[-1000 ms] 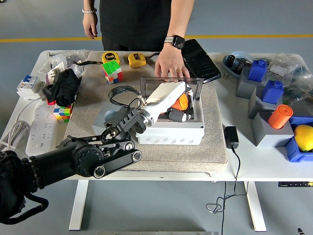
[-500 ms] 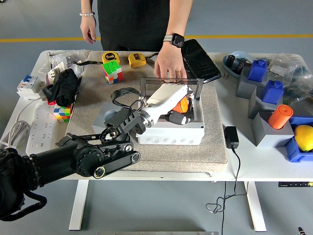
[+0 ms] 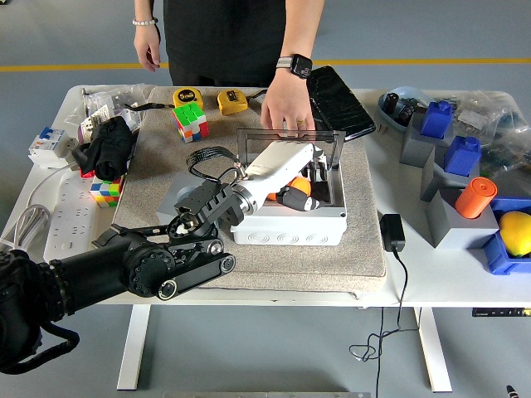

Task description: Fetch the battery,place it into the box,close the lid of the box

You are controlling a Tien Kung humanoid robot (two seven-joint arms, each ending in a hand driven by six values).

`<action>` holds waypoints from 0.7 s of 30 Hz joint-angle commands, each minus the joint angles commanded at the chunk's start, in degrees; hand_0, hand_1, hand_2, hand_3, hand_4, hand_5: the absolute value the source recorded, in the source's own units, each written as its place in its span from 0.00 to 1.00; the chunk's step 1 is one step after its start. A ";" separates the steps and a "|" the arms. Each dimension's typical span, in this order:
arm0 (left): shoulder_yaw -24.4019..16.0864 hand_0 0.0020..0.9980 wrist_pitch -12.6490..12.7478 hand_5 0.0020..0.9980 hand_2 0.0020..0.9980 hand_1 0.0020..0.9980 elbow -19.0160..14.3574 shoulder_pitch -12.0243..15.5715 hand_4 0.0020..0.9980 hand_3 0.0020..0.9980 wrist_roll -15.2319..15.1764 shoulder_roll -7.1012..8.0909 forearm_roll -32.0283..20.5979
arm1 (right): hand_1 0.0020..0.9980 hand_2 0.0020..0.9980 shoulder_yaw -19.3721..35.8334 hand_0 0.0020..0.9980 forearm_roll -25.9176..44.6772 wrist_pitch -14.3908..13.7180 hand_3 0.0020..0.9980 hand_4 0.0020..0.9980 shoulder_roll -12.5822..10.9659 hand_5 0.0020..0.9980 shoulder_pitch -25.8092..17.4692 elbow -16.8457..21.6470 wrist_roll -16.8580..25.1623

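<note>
A white box (image 3: 286, 232) stands on the grey mat (image 3: 365, 215), its clear lid (image 3: 249, 145) upright at the back. A person's hand (image 3: 286, 108) rests on the lid's top edge. An orange battery (image 3: 292, 189) lies inside the box. My left hand (image 3: 286, 162), white-shelled on a black arm, reaches from the lower left across the box, just above the battery. The shell hides whether the hand touches the battery.
Two puzzle cubes (image 3: 189, 120) (image 3: 105, 189), two yellow tape measures (image 3: 187, 97) and a black pouch (image 3: 338, 101) lie around the box. A black adapter (image 3: 392, 232) sits to its right. Grey and blue bins (image 3: 452, 157), an orange cylinder (image 3: 474, 197) and a power strip (image 3: 66, 215) fill the table's sides.
My left hand has drawn back a little to the left, and more of the battery now shows inside the box. The person's hand has stayed on the lid.
</note>
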 joint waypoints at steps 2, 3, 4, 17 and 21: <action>-0.01 0.46 0.01 0.16 0.61 0.66 -0.02 0.11 0.98 0.58 -0.42 0.00 0.23 | 0.62 0.62 0.14 0.59 -0.08 -0.08 0.56 0.98 0.00 0.56 -0.02 0.06 0.08; -0.05 0.74 0.08 0.20 0.83 0.82 -0.08 0.17 1.00 0.83 -0.59 0.00 0.38 | 0.62 0.62 0.20 0.59 -0.12 -0.11 0.56 0.98 0.00 0.56 -0.03 0.10 0.12; -0.12 0.74 0.07 0.20 0.83 0.82 -0.16 0.22 1.00 0.83 -0.66 0.00 0.46 | 0.62 0.62 0.24 0.59 -0.14 -0.14 0.56 0.98 0.01 0.56 -0.03 0.11 0.14; -3.88 0.63 -1.08 0.23 0.77 0.75 -6.87 2.65 1.00 0.80 -1.61 0.00 -0.33 | 0.62 0.62 0.69 0.59 -0.18 -0.15 0.56 0.98 0.17 0.56 -0.12 0.10 0.24; -6.63 0.50 -0.55 0.28 0.59 0.61 -11.74 4.50 0.98 0.58 -2.55 0.00 -1.29 | 0.62 0.62 0.80 0.59 -0.24 -0.12 0.56 0.97 0.18 0.56 -0.10 0.11 0.28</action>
